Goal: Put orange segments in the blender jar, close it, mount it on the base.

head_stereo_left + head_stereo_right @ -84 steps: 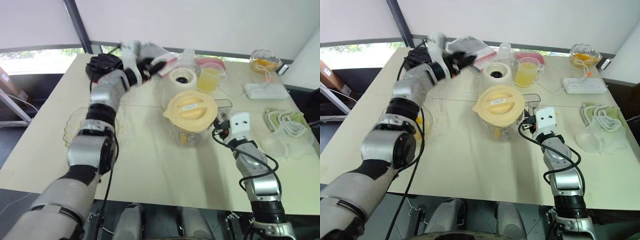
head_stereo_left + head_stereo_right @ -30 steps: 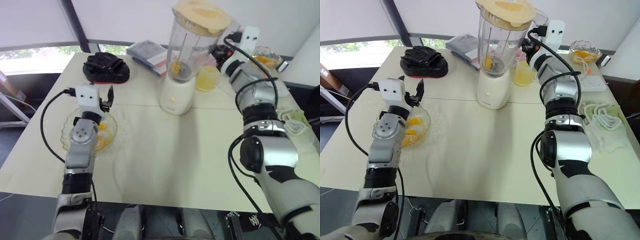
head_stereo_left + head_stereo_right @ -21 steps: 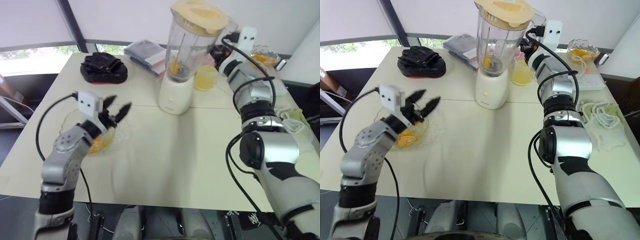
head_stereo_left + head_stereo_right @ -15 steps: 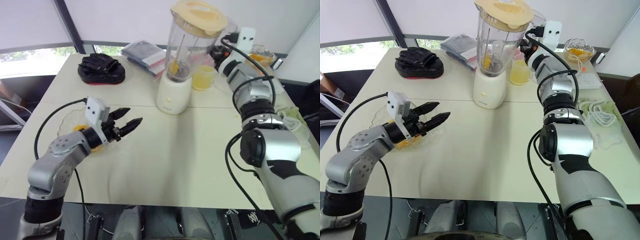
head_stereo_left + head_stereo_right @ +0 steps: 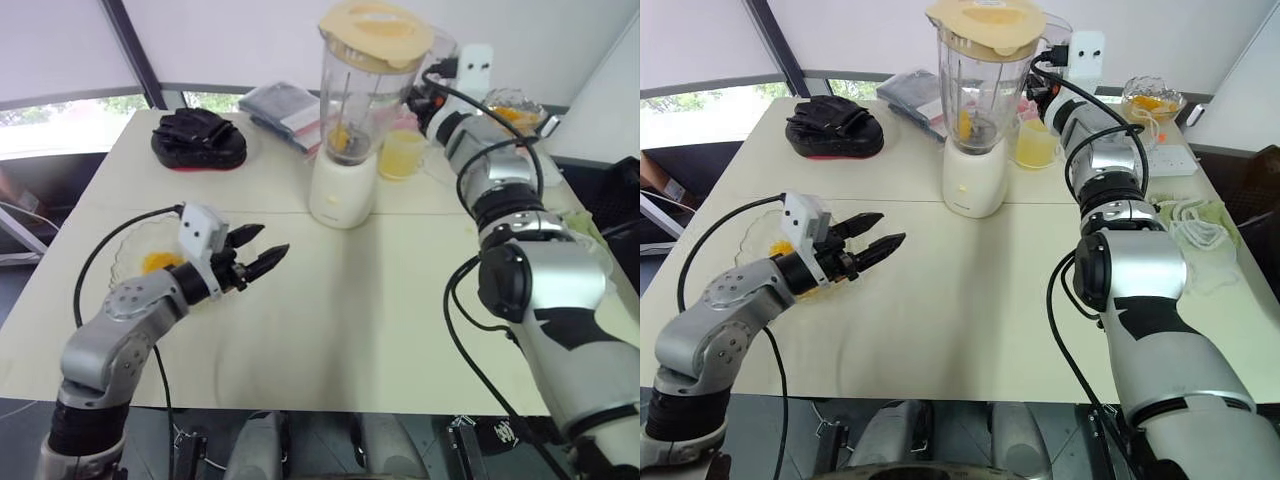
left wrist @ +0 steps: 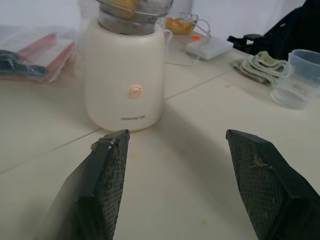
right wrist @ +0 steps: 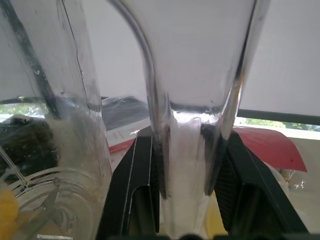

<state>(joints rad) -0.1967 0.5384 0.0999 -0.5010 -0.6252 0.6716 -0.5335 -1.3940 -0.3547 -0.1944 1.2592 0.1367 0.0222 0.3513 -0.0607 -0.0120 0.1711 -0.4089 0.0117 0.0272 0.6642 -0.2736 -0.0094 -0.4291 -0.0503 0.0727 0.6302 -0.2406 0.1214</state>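
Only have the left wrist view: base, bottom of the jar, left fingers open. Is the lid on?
Observer: Yes, a yellow lid covers the blender jar.
Operator: Right gripper?
Observer: The right gripper is shut on the jar handle, one finger on each side.
Operator: Any orange outside the jar?
Observer: Yes, orange segments lie in a glass bowl on the robot's left side of the table.

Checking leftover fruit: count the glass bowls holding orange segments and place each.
2. One glass bowl by the left claw, on the left side; a second bowl at the far right, beside the power strip.
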